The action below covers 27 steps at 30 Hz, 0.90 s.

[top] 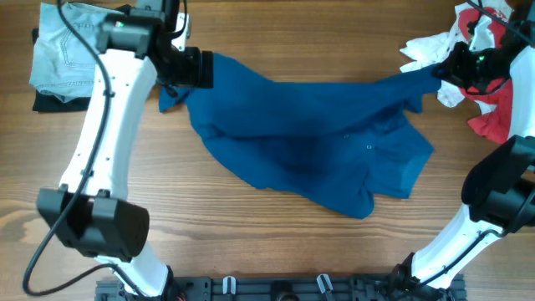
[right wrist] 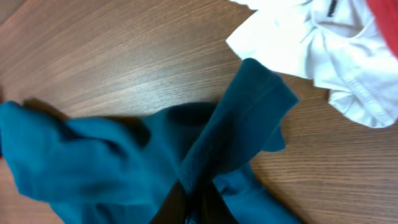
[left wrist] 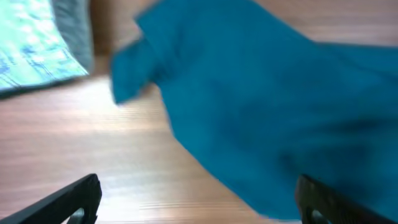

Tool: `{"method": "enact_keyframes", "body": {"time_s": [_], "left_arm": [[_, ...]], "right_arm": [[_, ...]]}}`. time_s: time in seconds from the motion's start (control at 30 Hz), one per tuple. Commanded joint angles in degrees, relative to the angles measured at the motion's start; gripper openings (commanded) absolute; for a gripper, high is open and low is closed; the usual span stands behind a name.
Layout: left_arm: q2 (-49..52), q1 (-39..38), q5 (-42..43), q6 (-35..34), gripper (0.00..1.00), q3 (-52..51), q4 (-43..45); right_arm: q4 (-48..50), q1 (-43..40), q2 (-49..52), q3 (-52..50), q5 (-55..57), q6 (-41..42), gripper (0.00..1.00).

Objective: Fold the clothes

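Shirt held by the right gripper only on the counter

Shirt (top: pixel 309 142), dark blue and rumpled, sprawls over the middle of the wooden counter (top: pixel 251 242). Seen from overhead, its bulk sags toward 5 o'clock, and a small buttoned placket shows right of centre.

At 2 o'clock the right gripper (top: pixel 443 75) is clenched on a bunched corner of the shirt. The right wrist view shows that corner standing up in a fold out of the closed gripper (right wrist: pixel 193 208), with the rest of the cloth (right wrist: pixel 93 155) trailing off toward 9 o'clock.

At 10 o'clock the left gripper (top: pixel 201 68) sits at the shirt's far-left edge, released and spread wide. In the left wrist view its gripper (left wrist: pixel 196 199) grasps nothing, and the blue cloth (left wrist: pixel 261 93) lies ahead of it, toward 1 o'clock.

Pale denim (top: pixel 63 50) lies folded at the 10 o'clock corner, apart from the shirt. White cloth (top: pixel 426 50) and red cloth (top: pixel 497 109) are heaped at 2 o'clock, just beside the right gripper.
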Motion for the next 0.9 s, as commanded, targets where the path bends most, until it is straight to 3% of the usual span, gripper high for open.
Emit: {"method": "enact_keyframes", "body": {"time_s": [0.0, 0.2, 0.33, 0.67, 0.87], "left_arm": [[-1.11, 0.31, 8.35, 0.92, 1.0, 1.79, -5.09], [-0.55, 0.2, 8.59, 0.39, 1.0, -2.25, -8.0], [-0.55, 0.2, 8.61, -2.23, 0.99, -10.71, -4.7], [-0.55, 0.24, 7.37, -11.34, 0.82, -34.18, 24.15], [-0.35, 0.24, 4.02, -16.5, 0.83, -44.48, 38.88]], "right_arm": [[-0.26, 0.48, -0.26, 0.24, 0.55, -0.09, 0.05], [-0.55, 0.48, -0.26, 0.24, 0.55, -0.15, 0.06], [-0.31, 0.48, -0.26, 0.24, 0.52, -0.13, 0.06], [-0.09, 0.87, -0.26, 0.24, 0.52, -0.15, 0.06], [-0.13, 1.07, -0.26, 0.24, 0.55, -0.17, 0.06]]}}
